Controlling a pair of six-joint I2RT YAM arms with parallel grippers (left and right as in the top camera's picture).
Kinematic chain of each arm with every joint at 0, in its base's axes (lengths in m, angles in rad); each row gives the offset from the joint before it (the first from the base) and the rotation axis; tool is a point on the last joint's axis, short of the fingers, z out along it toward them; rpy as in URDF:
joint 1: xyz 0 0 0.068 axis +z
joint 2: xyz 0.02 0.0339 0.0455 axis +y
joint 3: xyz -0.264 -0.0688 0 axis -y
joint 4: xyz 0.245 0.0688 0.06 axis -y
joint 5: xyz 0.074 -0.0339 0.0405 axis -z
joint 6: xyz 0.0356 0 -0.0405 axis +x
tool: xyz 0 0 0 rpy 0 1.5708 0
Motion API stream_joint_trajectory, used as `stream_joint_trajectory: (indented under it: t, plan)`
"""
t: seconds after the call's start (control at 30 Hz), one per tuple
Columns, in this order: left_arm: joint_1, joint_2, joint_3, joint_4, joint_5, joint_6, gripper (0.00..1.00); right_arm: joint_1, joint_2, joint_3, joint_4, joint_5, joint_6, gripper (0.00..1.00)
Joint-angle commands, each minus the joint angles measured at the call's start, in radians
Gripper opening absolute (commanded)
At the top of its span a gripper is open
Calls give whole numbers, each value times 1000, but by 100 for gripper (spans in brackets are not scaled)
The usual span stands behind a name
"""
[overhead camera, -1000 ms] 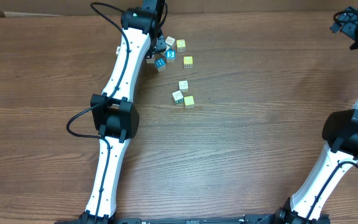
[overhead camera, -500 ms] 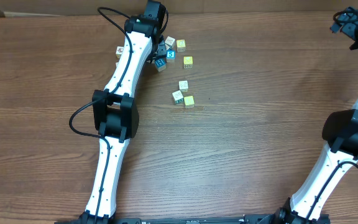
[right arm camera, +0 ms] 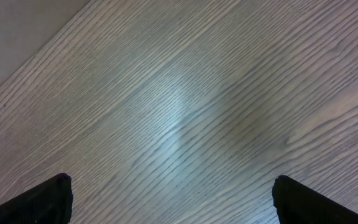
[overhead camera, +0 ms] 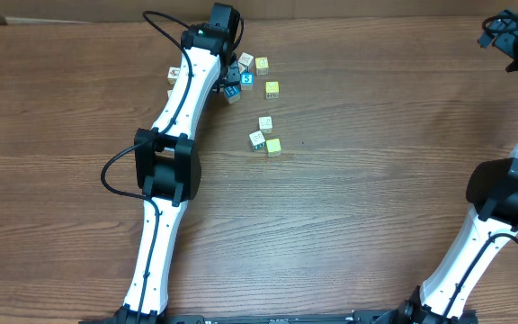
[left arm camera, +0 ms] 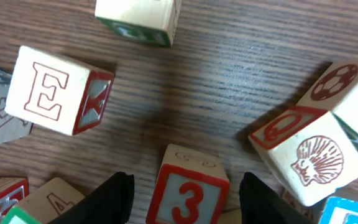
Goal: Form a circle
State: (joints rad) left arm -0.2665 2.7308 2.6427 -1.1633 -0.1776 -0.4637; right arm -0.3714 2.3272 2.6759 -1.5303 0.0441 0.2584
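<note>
A tight bunch of small cubes (overhead camera: 247,79), white, teal-marked and yellow, lies at the far middle of the table; this is the circle group. My left gripper (overhead camera: 230,70) hangs over its left edge. In the left wrist view the left gripper (left arm camera: 186,182) is open and straddles a red-framed "3" cube (left arm camera: 190,193), with a gap on each side. Around it lie an "E" cube (left arm camera: 50,92), a shell cube (left arm camera: 312,158) and a soccer-ball cube (left arm camera: 347,87). My right gripper (overhead camera: 509,40) stays at the far right, open over bare wood (right arm camera: 173,180).
A second loose trio of cubes (overhead camera: 265,135) lies nearer the table's middle. Two cubes sit left of the left arm. The left arm's links (overhead camera: 165,171) stretch across the table's left half. The table's far edge runs just behind the cubes.
The left arm has swung slightly right, uncovering the two cubes on its left. Its jaws have narrowed a little. The right arm has not moved.
</note>
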Motion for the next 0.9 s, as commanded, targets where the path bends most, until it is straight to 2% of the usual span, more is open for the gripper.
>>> stream_joint_trajectory:
  t: [0.0, 0.03, 0.1, 0.13, 0.3, 0.43, 0.53, 0.67, 0.87]
  plan:
    - [5, -8, -8, 2, -21, 16, 48, 3, -13, 13, 3, 7, 0, 100]
    - [5, -8, -8, 3, -21, 16, 49, 3, -13, 13, 3, 7, 0, 100]
    - [5, -8, -8, 7, -21, 16, 61, 3, -13, 13, 3, 7, 0, 100]
    - [5, -7, -8, 10, -21, 16, 61, 3, -13, 13, 3, 7, 0, 100]
    - [5, -3, -11, 18, -26, 16, 57, 3, -13, 13, 3, 7, 0, 100]
    - [5, -3, -11, 21, -43, 39, 43, 3, -13, 13, 3, 7, 0, 100]
    - [5, -3, -12, 19, -43, 50, 46, 3, -13, 13, 3, 7, 0, 100]
    - [5, -3, -17, 20, -43, 50, 46, 3, -13, 13, 3, 7, 0, 100]
    - [5, -3, -21, 25, -43, 50, 39, 3, -13, 13, 3, 7, 0, 100]
